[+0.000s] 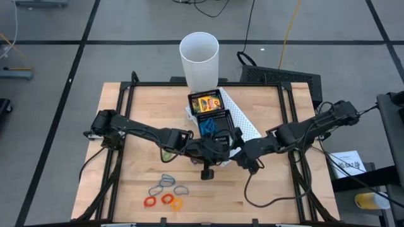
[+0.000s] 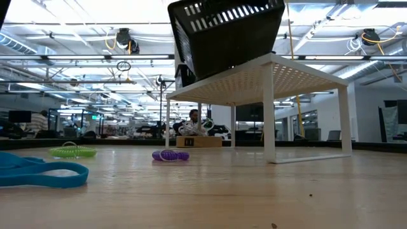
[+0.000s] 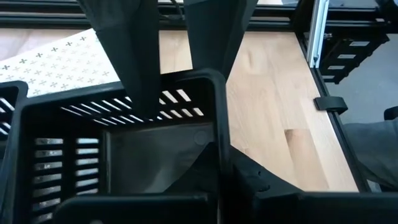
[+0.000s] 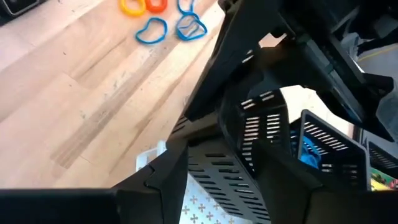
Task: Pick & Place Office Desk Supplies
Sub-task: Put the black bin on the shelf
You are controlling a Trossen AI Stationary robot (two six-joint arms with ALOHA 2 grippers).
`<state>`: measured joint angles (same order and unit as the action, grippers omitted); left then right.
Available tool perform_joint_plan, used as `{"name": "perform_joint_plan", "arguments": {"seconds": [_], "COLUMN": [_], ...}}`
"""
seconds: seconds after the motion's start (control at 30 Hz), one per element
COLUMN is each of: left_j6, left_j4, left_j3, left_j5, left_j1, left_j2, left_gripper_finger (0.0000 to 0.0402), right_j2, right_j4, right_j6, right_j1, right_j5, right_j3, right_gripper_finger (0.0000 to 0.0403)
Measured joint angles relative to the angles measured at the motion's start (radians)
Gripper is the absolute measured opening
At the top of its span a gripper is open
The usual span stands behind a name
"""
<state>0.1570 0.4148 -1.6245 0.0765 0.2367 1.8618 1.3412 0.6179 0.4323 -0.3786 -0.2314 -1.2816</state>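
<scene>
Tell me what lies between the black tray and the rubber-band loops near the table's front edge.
High view: bare wood between the black mesh tray and the rubber-band loops, apart from a green loop, a purple loop and the two meeting grippers.

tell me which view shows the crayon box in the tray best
The high view: the crayon box lies face-up in the black tray's far compartment. The right wrist view catches only an edge; the low and left wrist views show none.

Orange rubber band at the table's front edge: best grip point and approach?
Probably pinch the orange rubber band across its strand on the side away from the neighbouring red band, coming straight down. It lies flat on the table, so only a top approach looks workable.
</scene>
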Motion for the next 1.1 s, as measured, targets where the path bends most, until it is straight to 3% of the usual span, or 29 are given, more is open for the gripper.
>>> {"name": "perform_joint_plan", "arguments": {"seconds": [0.23, 0.4, 0.53, 0.83, 1.1], "left_j6": [-0.001, 0.000, 0.001, 0.003, 0.018], "left_j4": [-0.001, 0.002, 0.006, -0.031, -0.008], "left_j3": [0.000, 0.000, 0.000, 0.000, 0.000], "left_j5": [-0.003, -0.009, -0.010, -0.084, -0.087], "left_j1": [0.001, 0.001, 0.001, 0.007, 0.016], "left_j2": [0.000, 0.000, 0.000, 0.000, -0.030], "left_gripper_finger": [0.0019, 0.0005, 0.0022, 0.0070, 0.0072], "right_j2": [0.003, 0.003, 0.003, 0.004, 0.000], "right_j4": [0.006, 0.007, 0.016, 0.013, 0.078], "right_j6": [0.008, 0.010, 0.019, 0.051, 0.023], "right_j1": [0.000, -0.003, -0.003, -0.029, -0.045], "right_j5": [0.054, 0.080, 0.087, 0.110, 0.104], "right_j3": [0.002, 0.002, 0.002, 0.003, 0.003], "right_gripper_finger": [0.0124, 0.0065, 0.0014, 0.0004, 0.0002]}}
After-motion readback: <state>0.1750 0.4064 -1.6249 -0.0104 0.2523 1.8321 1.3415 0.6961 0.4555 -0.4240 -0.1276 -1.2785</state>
